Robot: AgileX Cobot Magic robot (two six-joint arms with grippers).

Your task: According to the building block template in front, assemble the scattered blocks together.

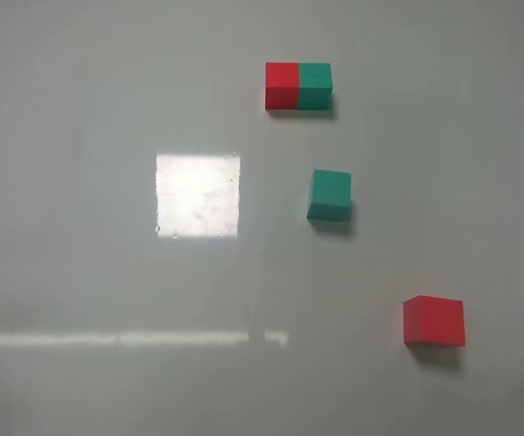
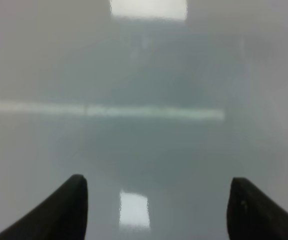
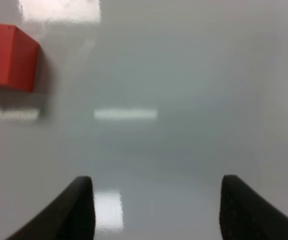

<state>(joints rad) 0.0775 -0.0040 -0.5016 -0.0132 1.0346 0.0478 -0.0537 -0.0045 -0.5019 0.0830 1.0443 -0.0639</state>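
Note:
The building block template point(image 1: 298, 86), a red cube joined to a teal-green cube, lies at the back of the table. Of the scattered blocks, the teal-green cube point(image 1: 331, 194) sits near the middle right and the red cube point(image 1: 434, 320) at the front right. Neither arm shows in the exterior high view. My left gripper point(image 2: 156, 200) is open over bare table, nothing between its dark fingers point(image 2: 69, 205). My right gripper point(image 3: 156, 200) is also open and empty, with the red cube point(image 3: 9, 57) some way ahead of it, off to one side.
The grey table point(image 1: 107, 272) is glossy, with a bright square reflection point(image 1: 198, 195) left of the teal-green cube and a thin light streak point(image 1: 125, 339) across the front. No other objects are in view.

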